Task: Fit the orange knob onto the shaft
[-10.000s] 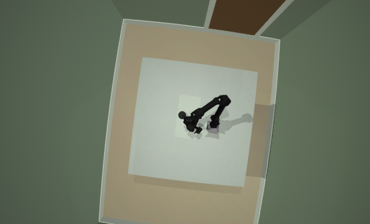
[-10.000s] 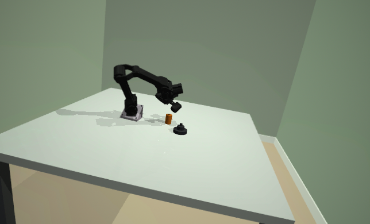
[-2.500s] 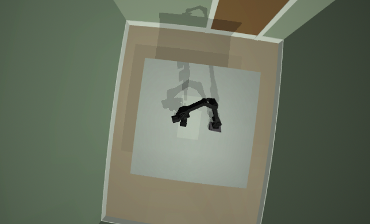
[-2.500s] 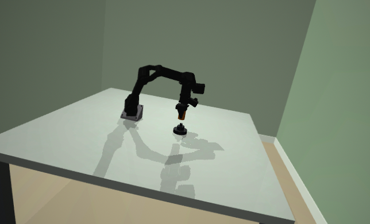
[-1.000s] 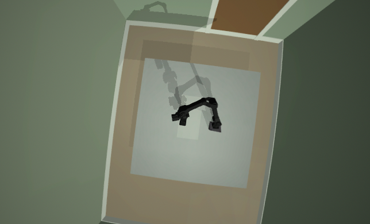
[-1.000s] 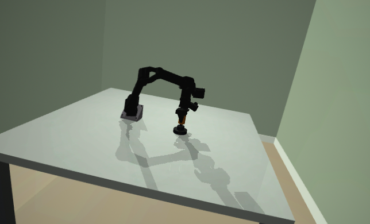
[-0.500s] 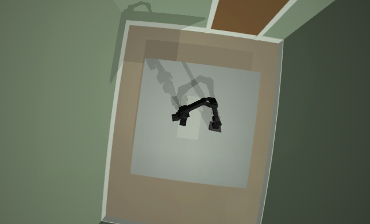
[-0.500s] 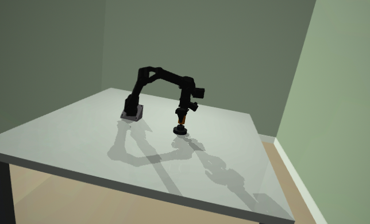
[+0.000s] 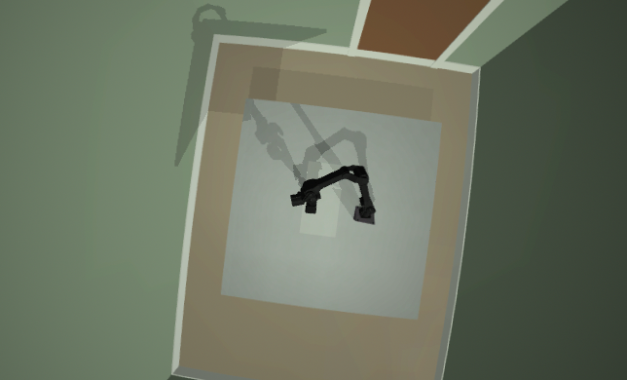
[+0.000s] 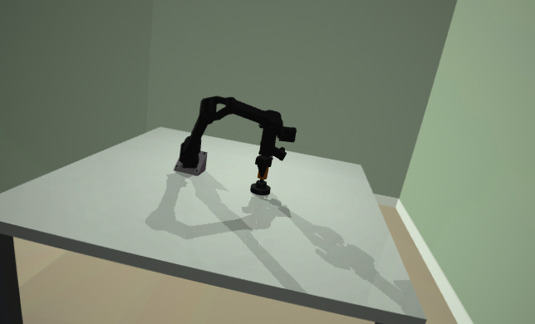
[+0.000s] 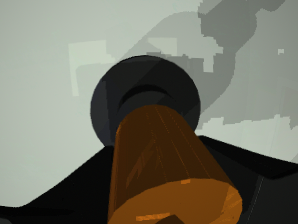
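Orange knob (image 11: pixel 172 183) sits clamped between my gripper (image 10: pixel 262 174) fingers, jaws about half closed on it, its long axis pointing straight down at the round pedestal (image 11: pixel 107 106) directly below; the shaft is hidden behind it. Pale grey table (image 10: pixel 84 191), green walls around.

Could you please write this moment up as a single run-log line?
gripper: shut on orange knob | knob: over pedestal | seated: no, gap visible | shaft: hidden
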Controlling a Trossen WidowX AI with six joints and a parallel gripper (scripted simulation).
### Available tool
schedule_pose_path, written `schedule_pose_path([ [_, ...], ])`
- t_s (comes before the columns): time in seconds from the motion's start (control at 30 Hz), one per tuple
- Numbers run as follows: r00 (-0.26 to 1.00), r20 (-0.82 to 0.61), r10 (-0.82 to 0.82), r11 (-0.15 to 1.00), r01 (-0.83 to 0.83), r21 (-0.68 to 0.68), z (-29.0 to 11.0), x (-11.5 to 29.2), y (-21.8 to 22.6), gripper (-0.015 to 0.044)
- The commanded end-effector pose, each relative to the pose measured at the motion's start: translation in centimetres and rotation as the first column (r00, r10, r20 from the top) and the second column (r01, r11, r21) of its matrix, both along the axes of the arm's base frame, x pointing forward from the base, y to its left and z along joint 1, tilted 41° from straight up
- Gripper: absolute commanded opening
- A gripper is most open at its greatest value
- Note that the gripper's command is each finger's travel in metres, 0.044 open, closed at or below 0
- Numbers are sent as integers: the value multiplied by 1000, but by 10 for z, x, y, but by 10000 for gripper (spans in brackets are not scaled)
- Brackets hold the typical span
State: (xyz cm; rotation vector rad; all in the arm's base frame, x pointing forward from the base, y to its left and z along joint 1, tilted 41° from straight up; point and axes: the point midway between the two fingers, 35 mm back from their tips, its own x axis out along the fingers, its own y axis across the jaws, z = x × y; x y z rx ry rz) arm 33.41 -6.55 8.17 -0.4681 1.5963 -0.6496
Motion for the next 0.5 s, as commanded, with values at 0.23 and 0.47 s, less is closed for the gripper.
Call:
schedule_pose_path([
  [0.23,991,-80,109,994,-107,23,3,4,0,0],
  [0.47,991,-80,109,994,-107,23,1,3,-1,0],
])
